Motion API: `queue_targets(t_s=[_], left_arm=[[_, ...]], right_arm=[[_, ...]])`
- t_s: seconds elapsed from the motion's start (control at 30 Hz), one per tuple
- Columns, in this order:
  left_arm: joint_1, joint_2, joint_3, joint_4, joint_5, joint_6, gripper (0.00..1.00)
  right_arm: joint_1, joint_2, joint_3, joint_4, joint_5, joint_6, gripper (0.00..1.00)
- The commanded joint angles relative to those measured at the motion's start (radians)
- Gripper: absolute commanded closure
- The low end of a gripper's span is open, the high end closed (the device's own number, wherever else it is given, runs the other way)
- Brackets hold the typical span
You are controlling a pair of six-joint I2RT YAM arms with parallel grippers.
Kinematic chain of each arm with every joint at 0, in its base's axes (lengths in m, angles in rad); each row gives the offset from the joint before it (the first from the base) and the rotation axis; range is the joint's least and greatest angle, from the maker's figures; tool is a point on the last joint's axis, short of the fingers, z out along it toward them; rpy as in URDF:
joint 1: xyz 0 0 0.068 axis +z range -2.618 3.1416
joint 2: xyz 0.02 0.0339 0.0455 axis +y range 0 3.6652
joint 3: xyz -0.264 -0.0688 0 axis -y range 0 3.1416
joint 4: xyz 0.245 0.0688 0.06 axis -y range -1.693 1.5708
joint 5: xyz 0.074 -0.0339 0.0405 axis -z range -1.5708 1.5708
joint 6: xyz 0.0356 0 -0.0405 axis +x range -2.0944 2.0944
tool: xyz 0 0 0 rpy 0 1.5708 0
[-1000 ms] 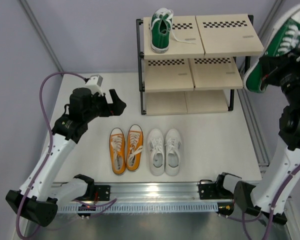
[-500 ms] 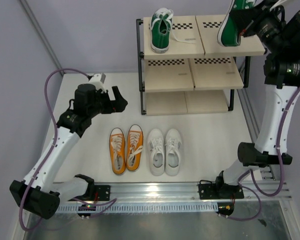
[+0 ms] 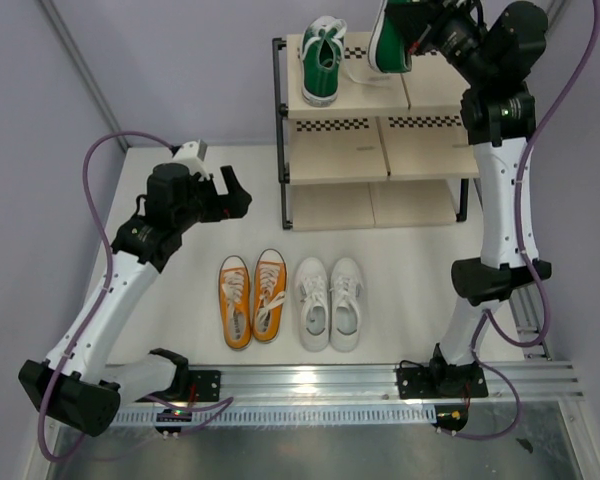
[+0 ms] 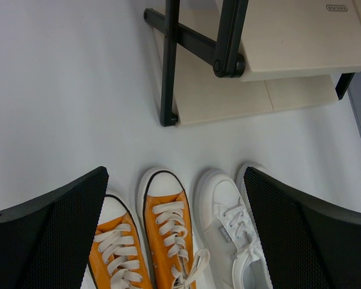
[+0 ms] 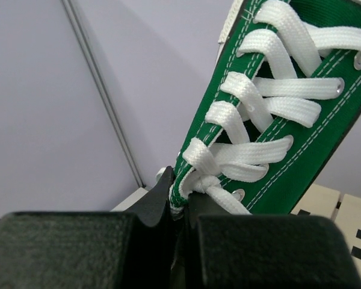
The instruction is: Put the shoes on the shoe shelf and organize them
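A: Green shoe (image 3: 390, 40) hangs over the shelf (image 3: 450, 70), above its top board, right gripper (image 5: 177, 211) pinching its upper, mate (image 3: 321, 62) just beside.

B: Best to level the sole, line it up parallel with the mate, then release. Left gripper (image 3: 236, 197) gapes wide above the orange pair (image 3: 252, 298).

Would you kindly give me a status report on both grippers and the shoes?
Right gripper shut on green shoe, over shelf top board beside its mate. Left gripper open, empty. Orange pair, white pair on table. Path looks clear.
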Motion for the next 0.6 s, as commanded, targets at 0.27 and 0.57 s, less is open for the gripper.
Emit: queue_targets(t_s=[0.27,0.57], left_arm=[[-0.002,-0.010,0.025,0.022,-0.006,0.007,0.01],[-0.002,-0.013,0.019,0.021,0.000,0.006,0.01]], right_arm=[[0.089,0.000,0.020,-0.002,0.182,-0.136,0.97],[0.106,0.001,-0.006,-0.066,0.192,-0.145,0.97]])
